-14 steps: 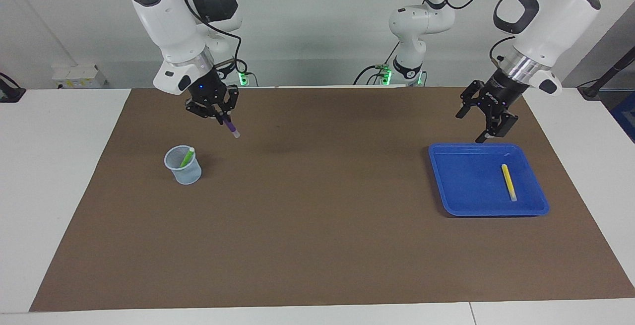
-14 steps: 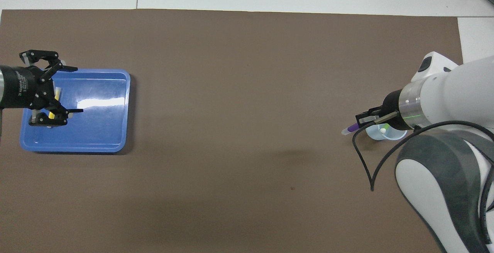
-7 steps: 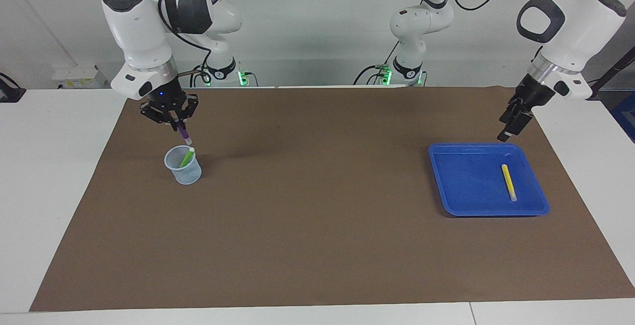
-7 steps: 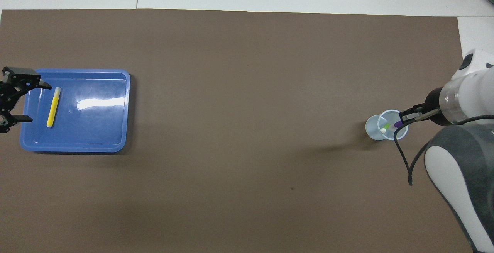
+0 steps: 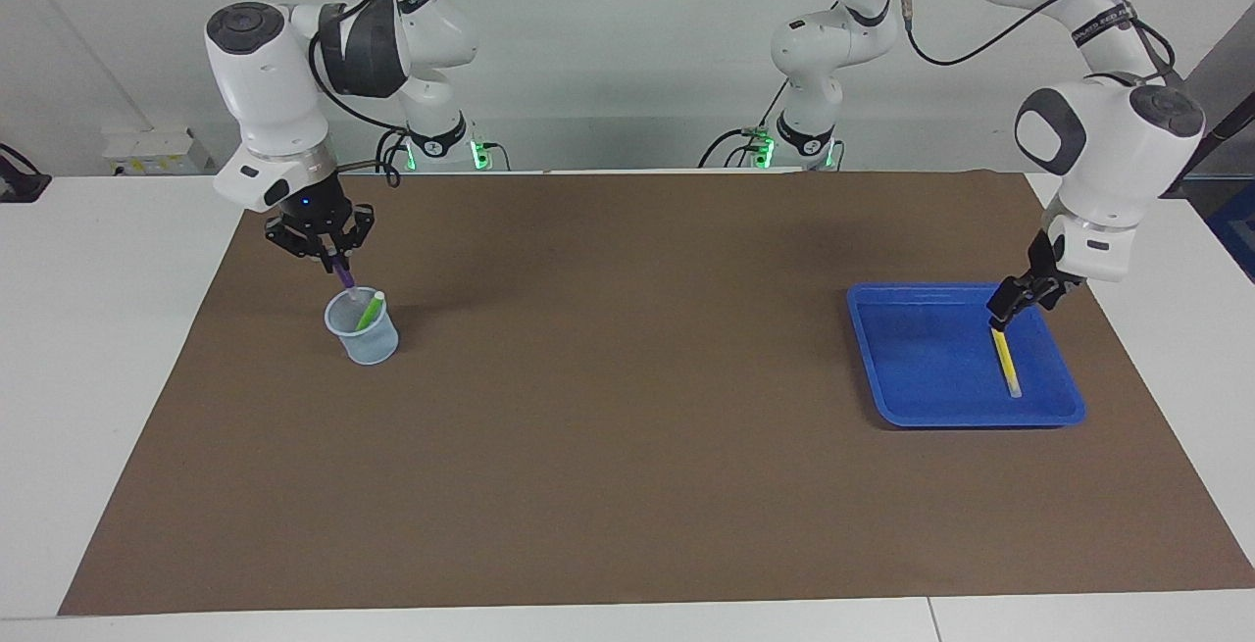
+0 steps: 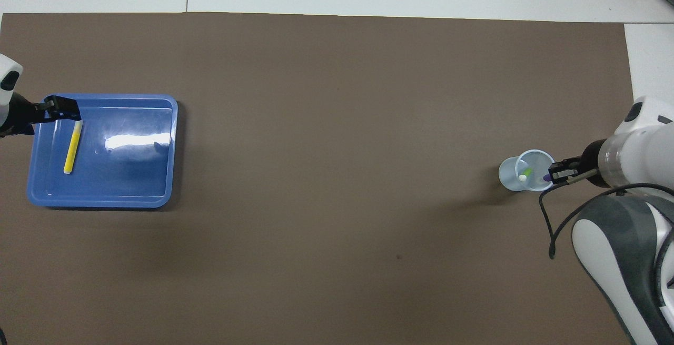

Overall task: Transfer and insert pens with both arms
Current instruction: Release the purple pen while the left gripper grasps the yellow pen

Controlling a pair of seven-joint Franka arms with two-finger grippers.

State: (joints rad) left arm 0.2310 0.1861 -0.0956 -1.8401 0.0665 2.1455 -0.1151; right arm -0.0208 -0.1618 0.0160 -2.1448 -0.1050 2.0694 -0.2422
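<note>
At the left of the facing view my right claw (image 5: 333,260) is clamped on the purple pen (image 5: 344,276), its lower end dipping into the cup (image 5: 363,330) directly below, beside the green pen (image 5: 370,310). At the right, my left claw (image 5: 1010,307) hangs spread wide over the blue tray (image 5: 922,358), right above the yellow pen.

Blue tray (image 5: 912,397), cup (image 5: 373,346), brown mat (image 5: 627,485)

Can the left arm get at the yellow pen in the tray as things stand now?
Probably yes: the left gripper, open, is right over the yellow pen at its end farther from the robots, and nothing else lies in the blue tray.
</note>
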